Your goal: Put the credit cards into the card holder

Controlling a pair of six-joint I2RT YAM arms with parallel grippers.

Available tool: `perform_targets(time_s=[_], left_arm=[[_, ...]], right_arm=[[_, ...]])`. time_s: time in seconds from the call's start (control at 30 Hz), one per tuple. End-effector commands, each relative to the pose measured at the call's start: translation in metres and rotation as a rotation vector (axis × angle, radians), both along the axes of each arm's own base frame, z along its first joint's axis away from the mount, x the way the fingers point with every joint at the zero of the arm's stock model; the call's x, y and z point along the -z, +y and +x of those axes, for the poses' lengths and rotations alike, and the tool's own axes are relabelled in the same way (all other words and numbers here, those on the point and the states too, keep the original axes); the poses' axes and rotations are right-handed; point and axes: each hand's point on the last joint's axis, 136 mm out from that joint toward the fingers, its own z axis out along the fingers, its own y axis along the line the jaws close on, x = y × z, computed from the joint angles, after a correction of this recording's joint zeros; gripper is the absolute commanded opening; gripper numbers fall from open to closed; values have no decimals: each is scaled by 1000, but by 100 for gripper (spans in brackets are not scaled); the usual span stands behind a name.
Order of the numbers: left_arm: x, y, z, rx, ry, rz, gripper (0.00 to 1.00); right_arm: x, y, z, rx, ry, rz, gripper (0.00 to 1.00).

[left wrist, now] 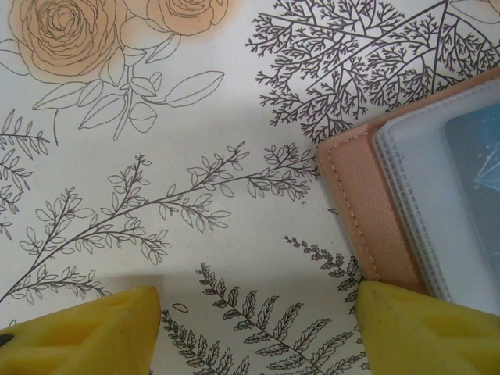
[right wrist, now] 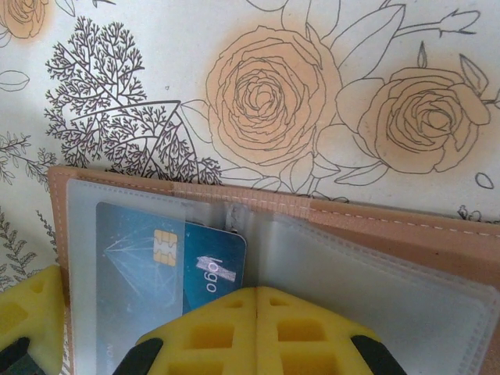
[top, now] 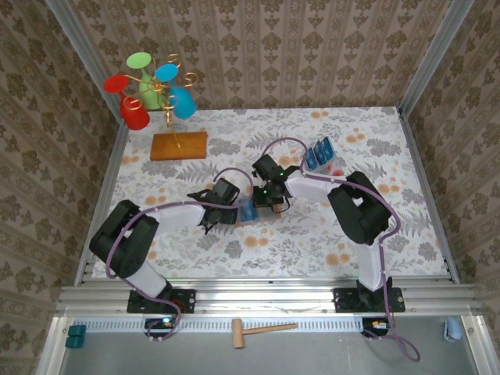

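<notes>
Flowered desk (top: 422, 203) seen from above, with two robot arms meeting at its middle. The tan card holder (top: 248, 212) lies open and flat between them.

The right claw (right wrist: 258, 328) has its yellow pads pressed together and holds nothing. Its tip sits just over a blue credit card (right wrist: 141, 258), though whether it touches cannot be told. That card lies partly inside a clear pocket (right wrist: 101, 234) on one leaf, with its logo side poking out toward the spine.

The left claw (left wrist: 258, 336) is spread wide and empty, low over the desk, one pad right at the holder's stitched outer edge. More blue cards (top: 316, 153) stand in a clear tray (top: 334, 166), far and to the right.

The step is probably seating the card fully. The closed claw should push across the card's width, flat and slow, toward the pocket's closed end. The left claw should brace the holder so it cannot slide. Pressing down hard may buckle the card or snag the pocket's lip.
</notes>
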Motion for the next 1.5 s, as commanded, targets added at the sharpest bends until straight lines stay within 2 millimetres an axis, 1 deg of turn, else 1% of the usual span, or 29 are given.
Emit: perform_targets(time_s=[0.0,0.4,0.57,0.77,0.87,0.93,1.13,1.37,1.47], left_arm=[[5,-4,-2,7,14,-4,69],[6,-6,-1,9,16,-6,69],[5,-6,-1,9,15,-8,69],[4,-6,0,8,13,-6,69],[2,-5,0,9,8,-2,69],[1,-4,1,8,5,0,69],[-5,4,5,-6,-5,-1,69],[-9,20,9,-44,-9,-12,69],[-11,23,11,-51,-11,-23,69]], right_arm=[[2,13,-5,-19,24,19,0],[-1,26,-9,-37,27,53,0],[1,27,-11,-45,34,47,0],[-8,16,-8,-32,5,27,0],[-16,9,-5,-17,-14,31,4],[-18,4,-4,-9,-21,27,6],[-9,-11,-10,20,-12,17,6],[4,-21,-22,38,13,5,5],[5,-21,-25,42,19,15,5]])
